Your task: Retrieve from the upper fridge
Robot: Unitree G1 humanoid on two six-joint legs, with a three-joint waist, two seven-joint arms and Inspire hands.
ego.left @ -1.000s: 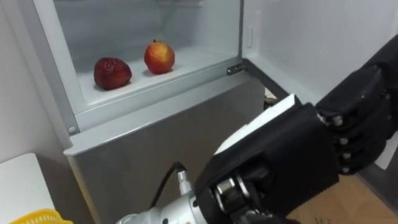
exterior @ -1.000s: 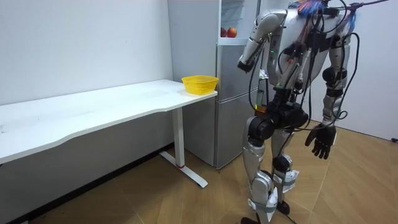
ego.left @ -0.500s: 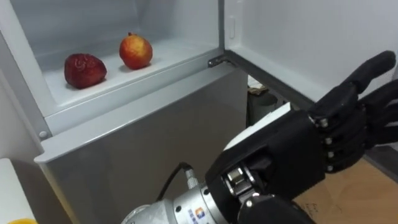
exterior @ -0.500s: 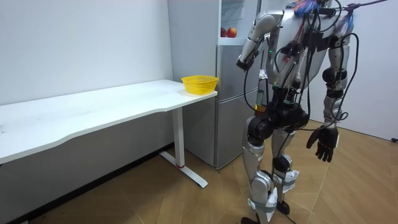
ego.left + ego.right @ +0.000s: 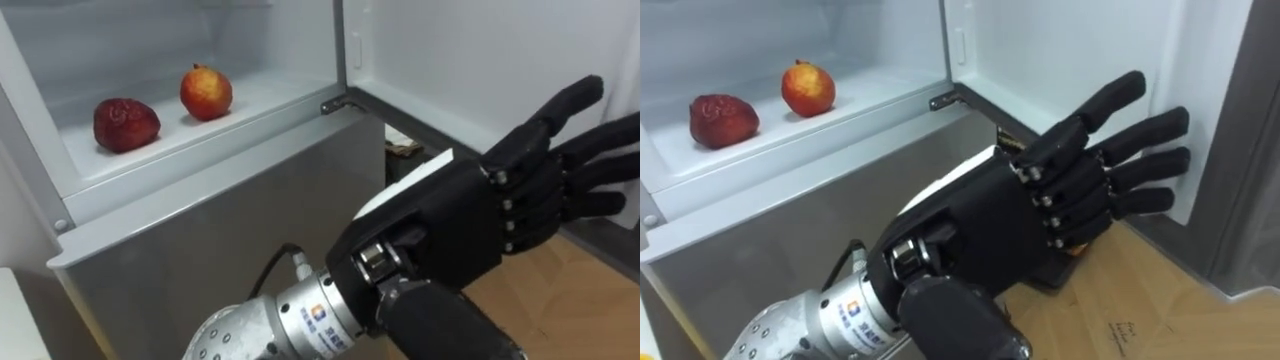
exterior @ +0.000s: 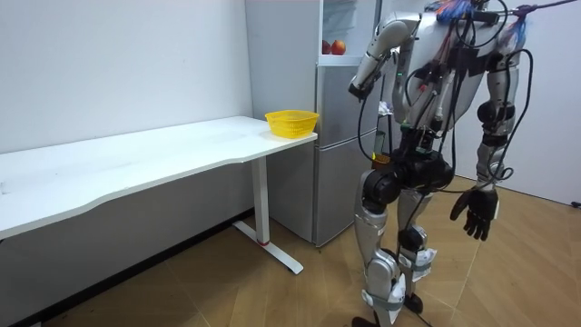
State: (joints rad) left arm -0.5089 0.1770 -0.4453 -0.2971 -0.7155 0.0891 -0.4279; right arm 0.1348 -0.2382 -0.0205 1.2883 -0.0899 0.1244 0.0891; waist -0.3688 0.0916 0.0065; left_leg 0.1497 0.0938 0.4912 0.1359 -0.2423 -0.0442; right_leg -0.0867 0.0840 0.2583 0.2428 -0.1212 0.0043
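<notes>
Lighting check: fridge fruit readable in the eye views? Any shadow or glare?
Left eye view: red fruit and orange fruit evenly lit on the white shelf, soft shadows beneath, no glare; open left hand reads dark. Room view: even light, both fruits tiny.

No legible text; tiny print beside logo (image 5: 322, 323) at left hand (image 5: 455, 230) wrist unreadable

The left hand (image 5: 452, 232) is black, one fruit (image 5: 125, 124) dark red, the other fruit (image 5: 206, 91) seemingly red-and-yellow, the shelf (image 5: 262, 92) white.
</notes>
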